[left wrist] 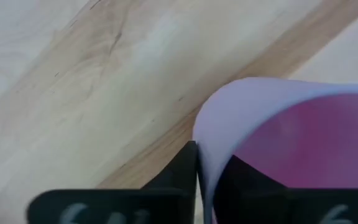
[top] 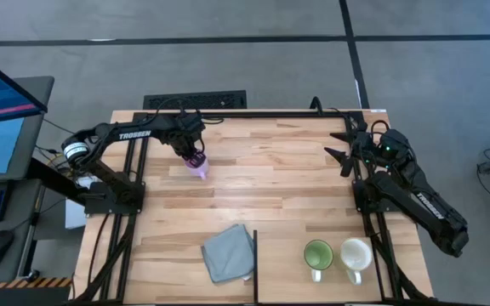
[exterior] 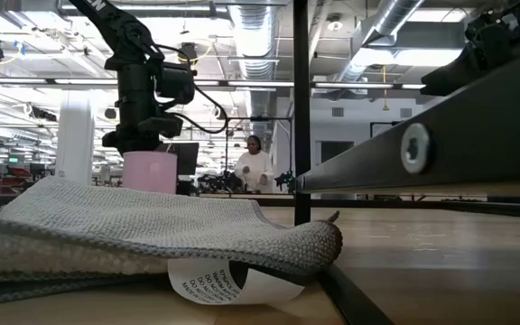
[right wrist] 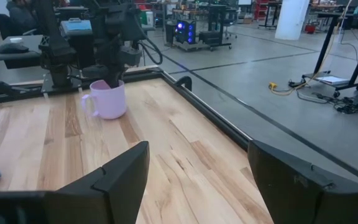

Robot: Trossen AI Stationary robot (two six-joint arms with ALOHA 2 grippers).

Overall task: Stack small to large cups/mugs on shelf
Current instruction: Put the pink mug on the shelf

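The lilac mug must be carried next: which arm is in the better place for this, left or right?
Left. The left gripper already grips the rim of the lilac mug. The right gripper waits open at the table's far right edge, away from it.

High view looks straight down on the tabletop (top: 296,170); low view sits level behind the grey cloth (exterior: 134,226); left wrist view is very close to the lilac mug (left wrist: 278,143); right wrist view shares it from afar, toward 11 o'clock.

A lilac-purple mug (top: 197,166), green mug (top: 317,254), cream-white mug (top: 356,253), grey cloth (top: 228,252), and pale striped wood table (top: 279,170).
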